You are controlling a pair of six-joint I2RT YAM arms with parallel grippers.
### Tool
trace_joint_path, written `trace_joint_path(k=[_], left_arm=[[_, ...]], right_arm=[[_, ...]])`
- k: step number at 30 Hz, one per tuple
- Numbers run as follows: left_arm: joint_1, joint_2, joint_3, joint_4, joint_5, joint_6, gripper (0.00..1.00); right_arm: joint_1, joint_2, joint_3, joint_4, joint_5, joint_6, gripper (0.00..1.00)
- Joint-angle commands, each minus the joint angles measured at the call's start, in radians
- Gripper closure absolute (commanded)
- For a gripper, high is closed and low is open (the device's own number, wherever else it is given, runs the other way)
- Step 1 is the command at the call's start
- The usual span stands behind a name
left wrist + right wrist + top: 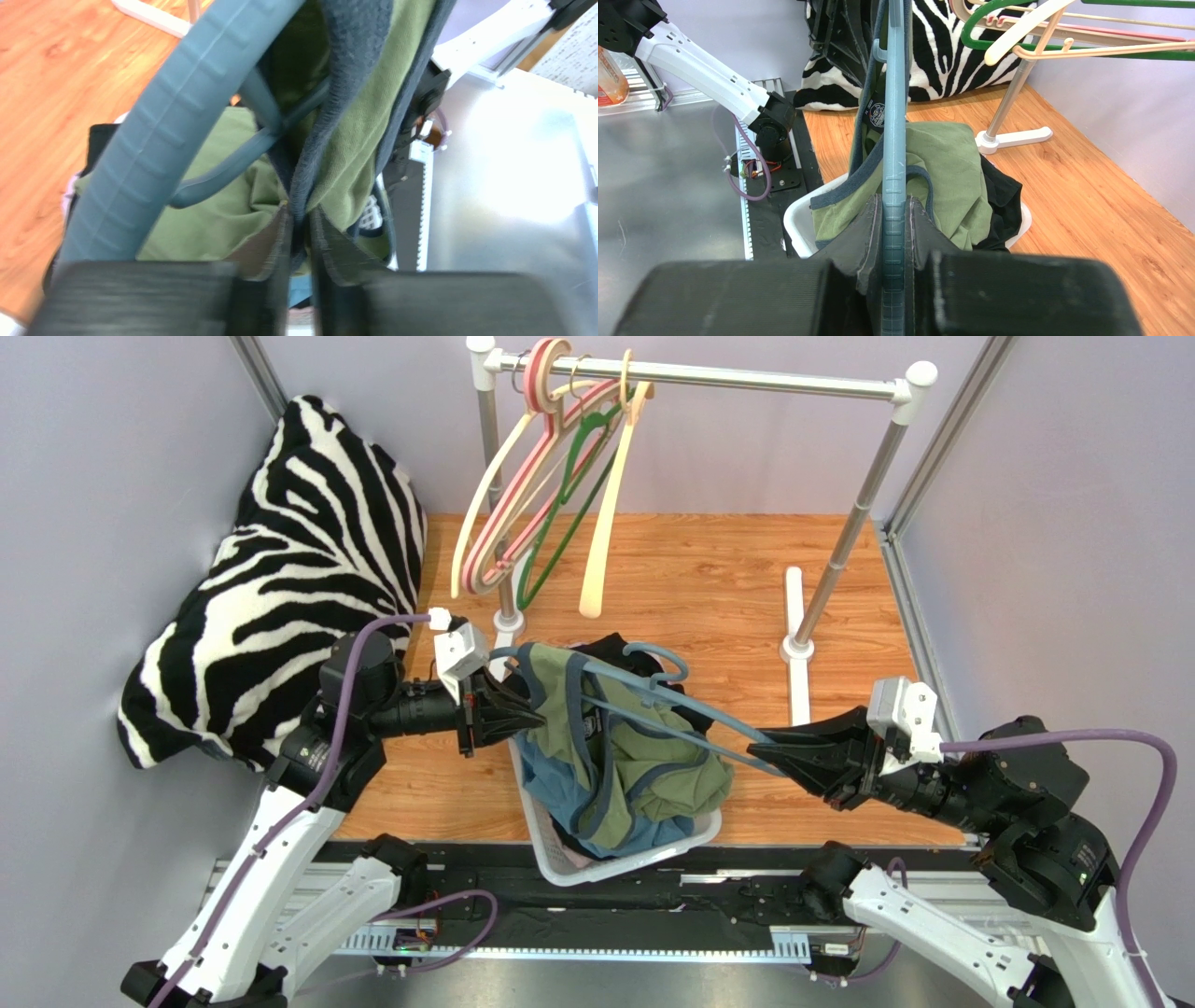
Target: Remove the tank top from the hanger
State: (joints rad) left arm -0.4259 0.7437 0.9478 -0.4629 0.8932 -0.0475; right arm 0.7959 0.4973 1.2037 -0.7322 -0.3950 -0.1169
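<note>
An olive-green tank top (pixel 673 777) with dark blue trim hangs off a grey-blue hanger (pixel 673 703) over a white basket (pixel 617 865). My left gripper (pixel 522 711) is at the garment's left end. In the left wrist view it (pixel 300 227) is pinched shut on the dark trim (pixel 330 105) of a strap, with the hanger's arm (pixel 161 140) just to its left. My right gripper (pixel 769 751) holds the hanger's right end. In the right wrist view its jaws (pixel 895 210) are shut on the hanger bar (pixel 895 126), and the green cloth (pixel 948 175) lies beyond.
The basket also holds a black garment (pixel 1001 203) and a blue one. A zebra-striped pillow (pixel 281 588) leans at the back left. A clothes rack (pixel 701 375) with several empty hangers (pixel 547 490) stands at the back, its foot (pixel 797 637) on the wooden floor.
</note>
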Motion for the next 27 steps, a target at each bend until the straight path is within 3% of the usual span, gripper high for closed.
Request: trace_joint_path(k=[1,20,27], left_arm=[[-0.004,-0.026,0.055,0.053,0.053,-0.020,0.98],[0.058,-0.024,0.318,-0.069,-0.138,0.092,1.00],[0.058,0.046,0.307,-0.045,-0.180,0.101,1.00]], right_arm=[[-0.001,0.009,0.049,0.056,-0.001,0.017,1.00],[0.000,-0.103,0.201,-0.378,0.117,0.045,1.00],[0.000,-0.083,0.454,-0.570,0.140,0.060,1.00]])
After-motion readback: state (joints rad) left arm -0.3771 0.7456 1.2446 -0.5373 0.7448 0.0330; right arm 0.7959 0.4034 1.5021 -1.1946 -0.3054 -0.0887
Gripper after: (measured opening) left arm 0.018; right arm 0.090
